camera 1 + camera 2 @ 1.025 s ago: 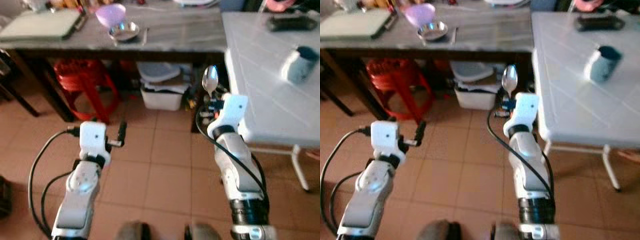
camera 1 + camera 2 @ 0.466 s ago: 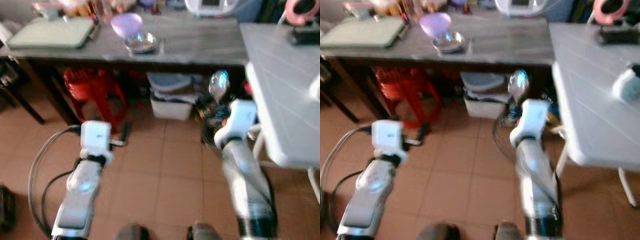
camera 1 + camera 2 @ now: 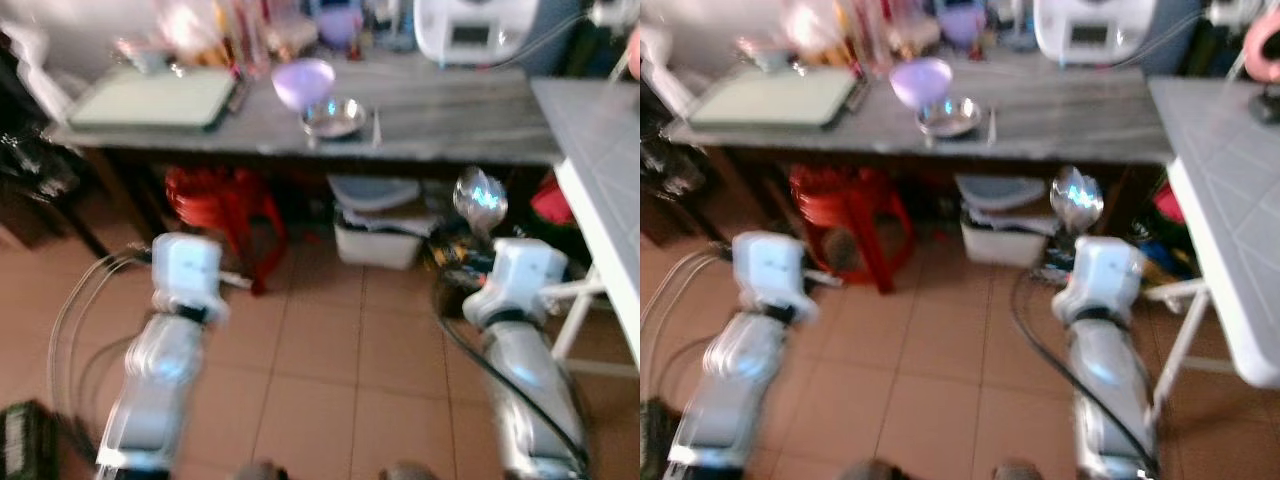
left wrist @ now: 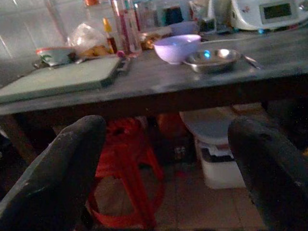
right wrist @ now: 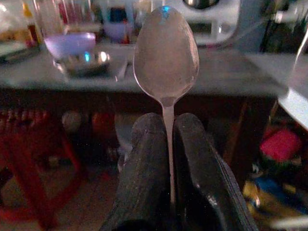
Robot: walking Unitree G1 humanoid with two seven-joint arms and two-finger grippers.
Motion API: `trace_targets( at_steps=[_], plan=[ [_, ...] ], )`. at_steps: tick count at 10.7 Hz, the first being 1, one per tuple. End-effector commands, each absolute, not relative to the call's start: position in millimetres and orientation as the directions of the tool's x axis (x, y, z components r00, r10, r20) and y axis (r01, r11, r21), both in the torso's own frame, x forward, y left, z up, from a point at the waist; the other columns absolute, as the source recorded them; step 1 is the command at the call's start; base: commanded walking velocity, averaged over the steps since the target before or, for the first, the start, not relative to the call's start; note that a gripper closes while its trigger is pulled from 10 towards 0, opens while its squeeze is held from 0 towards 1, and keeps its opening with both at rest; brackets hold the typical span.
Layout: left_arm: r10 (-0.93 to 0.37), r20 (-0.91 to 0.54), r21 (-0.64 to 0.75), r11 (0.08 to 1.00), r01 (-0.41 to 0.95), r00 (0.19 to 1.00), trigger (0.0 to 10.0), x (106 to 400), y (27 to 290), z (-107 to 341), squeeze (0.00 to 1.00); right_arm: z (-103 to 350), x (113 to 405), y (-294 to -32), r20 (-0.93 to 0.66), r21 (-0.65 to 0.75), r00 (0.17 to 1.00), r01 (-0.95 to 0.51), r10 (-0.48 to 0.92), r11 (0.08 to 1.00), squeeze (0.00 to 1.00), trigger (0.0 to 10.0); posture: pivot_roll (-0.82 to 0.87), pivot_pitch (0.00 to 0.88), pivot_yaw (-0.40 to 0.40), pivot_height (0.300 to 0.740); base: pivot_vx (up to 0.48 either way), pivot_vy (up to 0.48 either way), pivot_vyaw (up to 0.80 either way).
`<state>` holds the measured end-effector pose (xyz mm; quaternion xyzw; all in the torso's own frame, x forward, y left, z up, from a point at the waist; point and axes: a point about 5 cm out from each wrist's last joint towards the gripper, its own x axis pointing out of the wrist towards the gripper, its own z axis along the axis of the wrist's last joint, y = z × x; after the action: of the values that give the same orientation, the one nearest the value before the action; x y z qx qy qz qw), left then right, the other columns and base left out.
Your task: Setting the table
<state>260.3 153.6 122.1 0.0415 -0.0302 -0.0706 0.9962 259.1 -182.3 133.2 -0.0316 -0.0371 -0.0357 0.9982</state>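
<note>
Spoon [image 5: 166, 53]: one metal spoon, held upright with its bowl above the right gripper [image 5: 167, 144], whose two black fingers are pressed together on the handle. In the head views the spoon stands in front of the dark space under the long grey counter [image 3: 450, 115], to the right of centre and over the tiled floor.

Left gripper [image 4: 166, 159]: fingers spread wide apart, nothing between them, pointed at the counter edge on the left.

Procedure for the carrying step, as judged from this position:
- Keep the clamp on the handle firm; the spoon is top-heavy in this pose and could pivot between the pads
- Hold the wrist level while the body moves; the head views are blurred, so placement should wait until the picture steadies
- Bring the spoon to the long grey counter, clearing its rim before lowering

Count of items on the counter:
- One lilac bowl [image 3: 303, 82]
- One steel bowl [image 3: 334, 117], touching or just beside the lilac one
- One green board [image 3: 155, 97], far left
- One white appliance [image 3: 472, 28], far right

Below: one red stool [image 3: 225, 205], one white bin [image 3: 378, 240]
</note>
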Motion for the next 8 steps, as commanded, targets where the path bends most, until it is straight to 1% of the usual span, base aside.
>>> trace_targets(
  at_steps=[1,4,5,6,7,8],
  plan=[
    [-0.216,0.067,0.067,0.975,0.212,0.974,10.0,260,139,124,0.00,139,265,-187,0.113,-0.088,0.989,0.110,-0.100,0.990,0.00,10.0,-0.03,0.000,0.088,0.740,0.480,0.000,0.00],
    [-0.286,0.048,0.057,0.957,0.283,0.957,10.0,256,131,118,0.00,153,288,-178,0.190,-0.158,0.978,0.113,-0.082,0.981,0.00,10.0,-0.01,0.000,0.081,0.740,0.480,0.000,0.00],
    [-0.310,0.024,0.053,0.950,0.309,0.950,10.0,250,129,112,0.00,155,297,-177,0.172,-0.124,0.984,0.074,-0.052,0.990,0.00,10.0,-0.01,0.000,0.075,0.740,0.472,0.000,0.00],
    [-0.316,0.019,0.049,0.948,0.315,0.949,10.0,248,128,110,0.00,155,299,-178,0.169,-0.091,0.984,0.065,-0.049,0.994,0.00,10.0,-0.01,0.000,0.072,0.740,0.472,0.000,0.00],
    [-0.316,0.019,0.043,0.948,0.315,0.949,10.0,248,128,110,0.00,149,298,-178,0.125,-0.076,0.990,0.079,-0.069,0.994,0.00,10.0,0.00,0.000,0.072,0.740,0.472,0.000,0.00],
    [-0.318,0.024,0.039,0.948,0.317,0.948,10.0,248,127,111,0.00,147,296,-178,0.123,-0.055,0.989,0.085,-0.078,0.995,0.00,10.0,-0.01,0.000,0.074,0.740,0.472,0.000,-0.80]
  ],
)
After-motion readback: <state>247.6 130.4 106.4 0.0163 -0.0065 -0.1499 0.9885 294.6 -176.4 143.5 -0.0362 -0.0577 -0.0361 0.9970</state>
